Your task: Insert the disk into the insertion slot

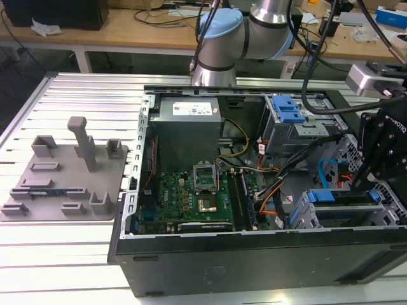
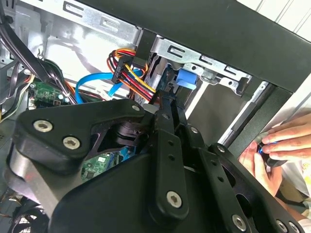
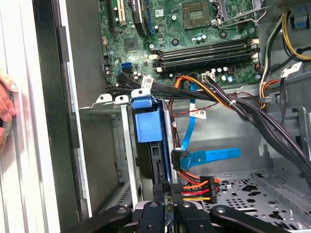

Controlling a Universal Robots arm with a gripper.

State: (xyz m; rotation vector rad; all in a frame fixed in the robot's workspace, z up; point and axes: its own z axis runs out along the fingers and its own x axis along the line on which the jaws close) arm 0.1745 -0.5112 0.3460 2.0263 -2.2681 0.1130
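The disk [image 3: 146,124] stands edge-on inside the insertion slot [image 3: 125,150], its blue carrier end toward the motherboard. In the exterior view the disk [image 1: 340,202] lies in the grey cage [image 1: 299,215] at the case's front corner, on the exterior view's right. My gripper [image 3: 169,190] is nearly shut, its thin black fingertips at the disk's near edge. In the second wrist view the gripper [image 2: 171,108] points at the blue carrier [image 2: 187,77]. The fingertips most likely pinch part of the disk. The gripper body [image 1: 381,149] hangs above the cage.
Red, yellow and orange cables with black plugs [image 3: 194,187] and a blue ribbon cable [image 3: 209,156] lie beside the fingers. A person's hand [image 2: 277,148] rests outside the case wall. A taller bay with a blue latch [image 1: 289,114] stands behind. A grey fixture plate [image 1: 63,184] lies on the exterior view's left.
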